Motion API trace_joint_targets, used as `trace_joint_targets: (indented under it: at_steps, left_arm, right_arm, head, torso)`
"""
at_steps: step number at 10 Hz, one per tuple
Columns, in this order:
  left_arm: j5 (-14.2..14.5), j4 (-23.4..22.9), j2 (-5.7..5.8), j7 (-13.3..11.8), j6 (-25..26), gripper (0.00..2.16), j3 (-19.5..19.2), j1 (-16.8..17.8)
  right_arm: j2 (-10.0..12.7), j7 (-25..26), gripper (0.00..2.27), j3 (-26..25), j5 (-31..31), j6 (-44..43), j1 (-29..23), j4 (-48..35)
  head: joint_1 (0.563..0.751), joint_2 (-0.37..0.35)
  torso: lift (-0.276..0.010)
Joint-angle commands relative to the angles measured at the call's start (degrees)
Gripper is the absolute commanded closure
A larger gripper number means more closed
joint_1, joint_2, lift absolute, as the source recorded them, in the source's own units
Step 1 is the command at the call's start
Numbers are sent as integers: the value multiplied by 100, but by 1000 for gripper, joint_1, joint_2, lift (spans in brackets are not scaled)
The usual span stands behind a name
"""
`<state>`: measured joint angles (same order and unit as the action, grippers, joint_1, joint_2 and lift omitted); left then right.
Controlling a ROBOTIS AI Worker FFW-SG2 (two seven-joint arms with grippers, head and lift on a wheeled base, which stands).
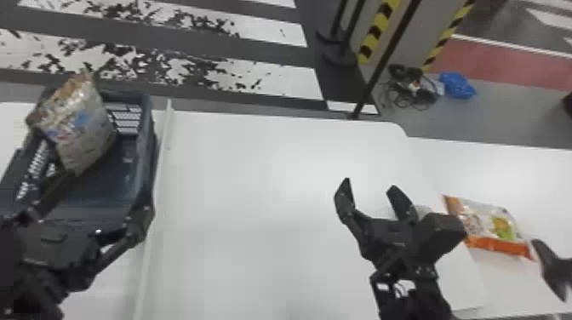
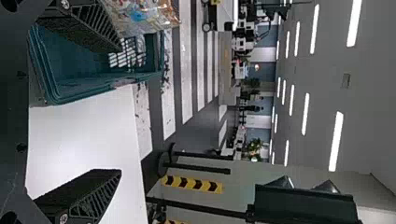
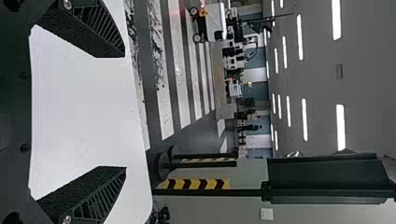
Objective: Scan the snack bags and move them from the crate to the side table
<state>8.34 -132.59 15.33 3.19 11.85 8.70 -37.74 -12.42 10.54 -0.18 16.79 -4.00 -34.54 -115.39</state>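
Striped floor beyond, white table between the two stations. You have one pale snack bag upright in the crate, top above the rim, leaning on the wall; likely stood so to give you an easy edge to pinch. Left gripper at the crate, fingers spread wide, nothing clamped, one finger close beside the bag; whether it touches, cannot tell. Right gripper over the white table, fingers apart, empty, placed perhaps for a handover. Orange-edged bag flat on the side table, probably laid so to stay put. Dark object beside it, possibly your scanner. Next, you'd centre the left fingers on the bag; an off-centre close could tip it.
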Motion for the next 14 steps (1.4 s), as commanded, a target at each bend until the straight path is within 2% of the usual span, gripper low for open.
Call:
trace_joint_targets:
  at_steps: [1, 2, 3, 6, 9, 11, 14]
  left_arm:
    - [220, 14, -100, -20, 271, 73, -352, 197]
    - [458, 32, -179, -46, 640, 73, -686, 479]
    - [581, 181, -179, -46, 798, 73, -835, 804]
    - [730, 1087, -188, 68, 833, 93, -949, 1867]
    - [730, 1798, -188, 208, 622, 93, -958, 2342]
    - [669, 2018, -179, 305, 358, 93, -976, 2395]
    - [660, 2756, -135, 208, 77, 90, -1037, 2737]
  right_arm:
    - [-6, 0, 66, 80, -9, -43, -88, -97]
    - [-50, 0, 73, 133, 0, -254, -96, -115]
    - [-112, 0, 76, 177, 0, -254, -96, -124]
    - [-209, 0, 76, 273, -18, -237, -70, -71]
    - [-235, 0, 76, 300, -18, -219, -26, 140]
    - [-244, 9, 76, 352, -18, -219, 62, 272]
    - [-261, 0, 83, 396, -18, -184, 106, 360]
  head:
    - [695, -206]
    - [695, -164]
    - [695, -124]
    - [695, -49]
    - [695, -8]
    - [695, 9]
    - [695, 36]
  torso:
    - [-87]
    - [-87]
    - [-87]
    - [-87]
    - [-87]
    - [-87]
    - [-87]
